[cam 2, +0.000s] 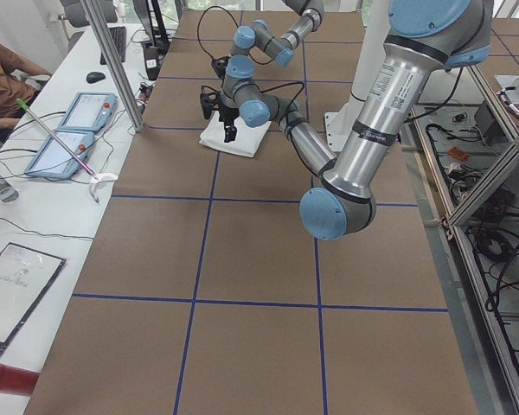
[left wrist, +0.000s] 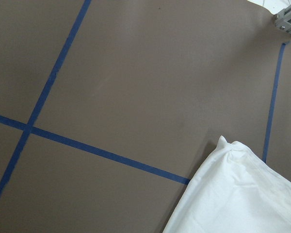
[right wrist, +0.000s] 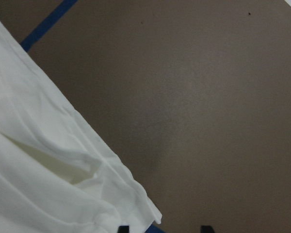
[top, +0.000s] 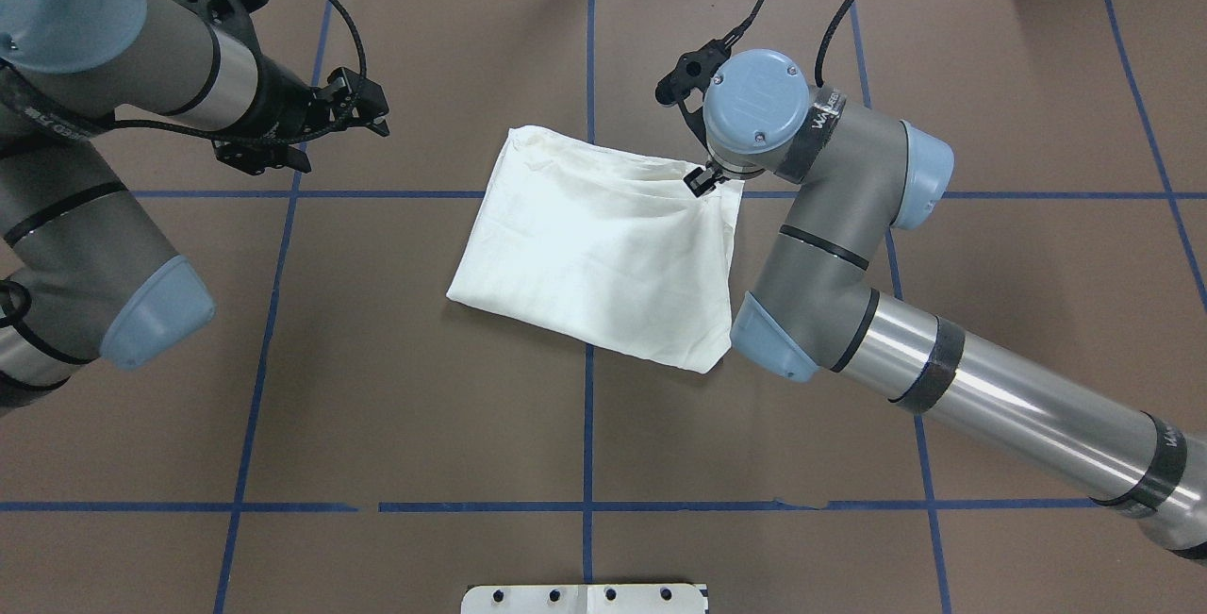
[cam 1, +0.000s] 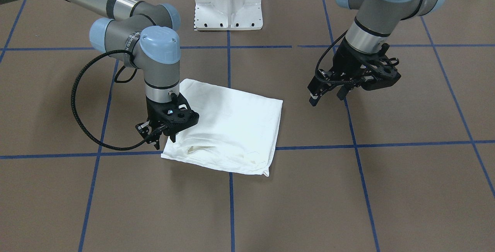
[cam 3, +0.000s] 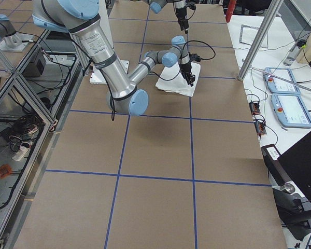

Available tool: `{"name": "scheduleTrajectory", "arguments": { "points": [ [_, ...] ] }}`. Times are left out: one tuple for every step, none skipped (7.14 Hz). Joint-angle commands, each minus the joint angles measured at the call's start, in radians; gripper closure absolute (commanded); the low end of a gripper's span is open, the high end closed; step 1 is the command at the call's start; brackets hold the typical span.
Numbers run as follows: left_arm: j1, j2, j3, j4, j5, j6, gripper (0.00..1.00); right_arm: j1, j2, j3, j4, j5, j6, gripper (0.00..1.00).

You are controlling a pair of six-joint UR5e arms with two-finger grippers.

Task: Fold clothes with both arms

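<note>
Folded white T-shirt (cam 1: 232, 128) flat on the brown table (cam 1: 386, 190), a rough rectangle about midway between the two ends, nearer the edge opposite the white pedestal base (cam 1: 228, 4), covering a crossing of blue tape lines (cam 1: 386, 143). Right gripper (cam 1: 165, 142) low at the shirt's corner on the robot's right side, fingers spread either side of the corner tip, not pressed onto it. Left gripper (cam 1: 328, 98) well apart from the cloth, above bare table, fingers likewise spread, empty.
</note>
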Motion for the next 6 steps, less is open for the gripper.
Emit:
{"name": "scheduleTrajectory", "arguments": {
  "points": [
    [-0.007,0.005,0.0,0.0,-0.003,0.05,0.0,0.103,-0.009,-0.002,-0.004,0.152,-0.063,0.0],
    [-0.033,0.014,-0.008,0.001,-0.006,0.158,0.0,0.206,-0.076,0.007,0.0,0.27,-0.13,0.0],
    [-0.076,0.052,-0.013,0.017,-0.045,0.241,0.0,0.327,-0.137,0.005,-0.001,0.388,-0.262,0.0],
    [-0.145,0.102,-0.02,0.023,-0.078,0.383,0.0,0.431,-0.194,-0.001,-0.015,0.445,-0.392,0.0],
    [-0.218,0.179,-0.019,0.023,-0.105,0.567,0.0,0.499,-0.259,-0.004,-0.015,0.469,-0.437,0.0],
    [-0.303,0.251,-0.011,0.024,-0.119,0.76,0.0,0.568,-0.311,-0.005,-0.018,0.495,-0.438,0.0]
  ]
}}
